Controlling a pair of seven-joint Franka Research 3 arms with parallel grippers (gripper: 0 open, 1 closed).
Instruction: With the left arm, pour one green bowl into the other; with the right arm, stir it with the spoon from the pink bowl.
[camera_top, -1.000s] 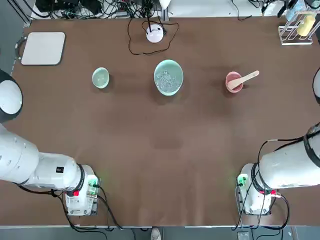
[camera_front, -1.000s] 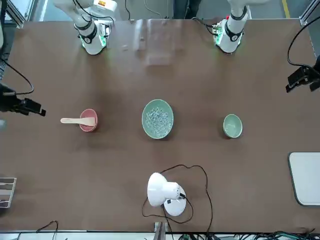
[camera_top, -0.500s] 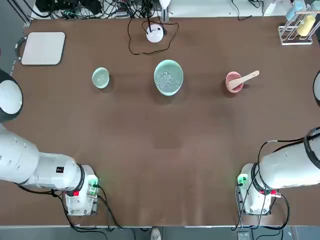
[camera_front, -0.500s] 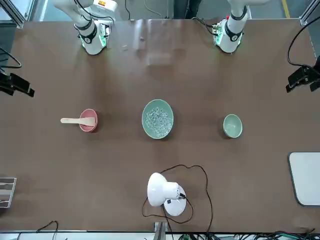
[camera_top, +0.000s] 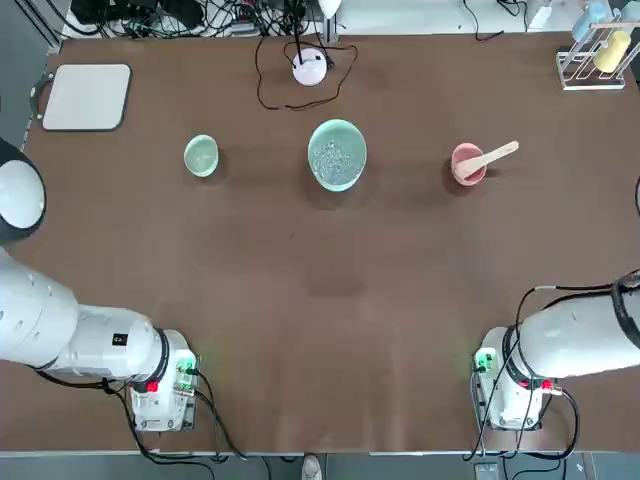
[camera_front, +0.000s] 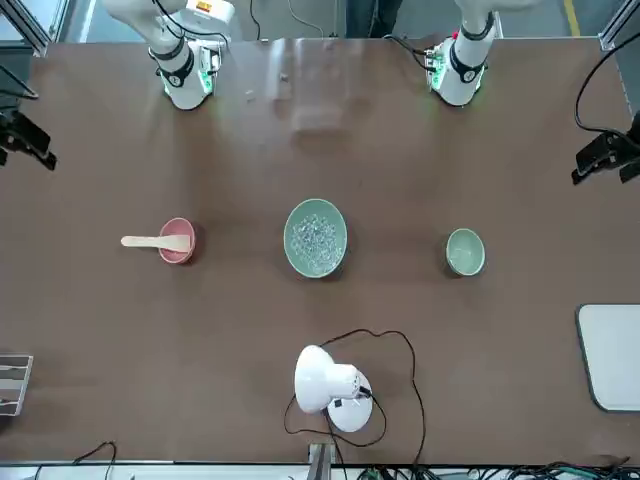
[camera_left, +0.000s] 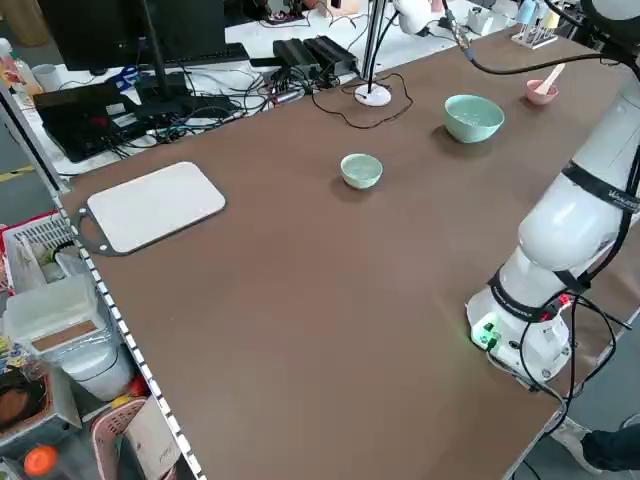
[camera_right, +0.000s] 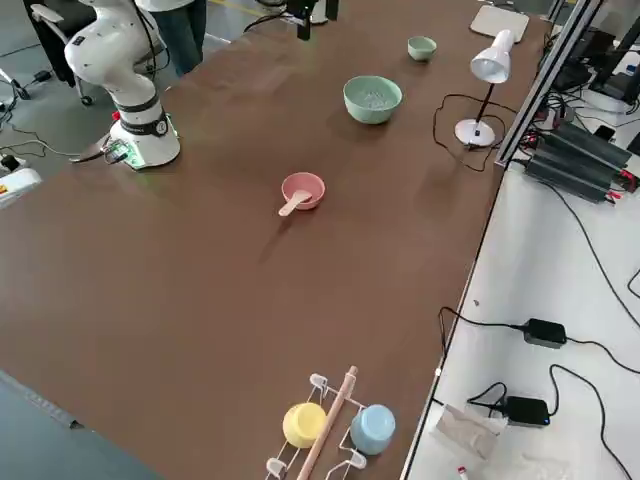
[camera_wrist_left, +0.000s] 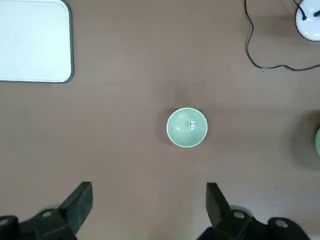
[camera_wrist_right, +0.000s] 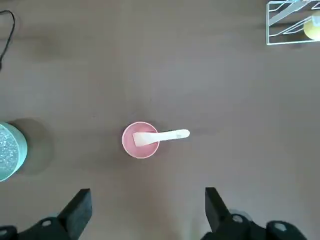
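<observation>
The small green bowl (camera_top: 201, 156) stands on the robot's left of the table, with a whitish bit inside it (camera_wrist_left: 187, 127). In the middle sits the wide mint-green bowl (camera_top: 337, 154) holding whitish-grey bits (camera_front: 316, 238). To the right is the pink bowl (camera_top: 467, 165), and the wooden spoon (camera_top: 493, 156) rests in it with its handle pointing outward (camera_wrist_right: 167, 135). My left gripper (camera_wrist_left: 148, 202) hangs open high above the small green bowl. High over the pink bowl, my right gripper (camera_wrist_right: 147, 207) is open too. Neither holds anything.
A white desk lamp (camera_top: 310, 67) with a looped black cable stands behind the wide bowl. A white board (camera_top: 87, 96) lies at the far left corner. A wire rack with a yellow and a blue cup (camera_top: 600, 50) sits at the far right corner.
In the front view the right arm's dark gripper at the table's edge has drawn back toward the robot's side. The bowls, the spoon and the left arm have not moved.
</observation>
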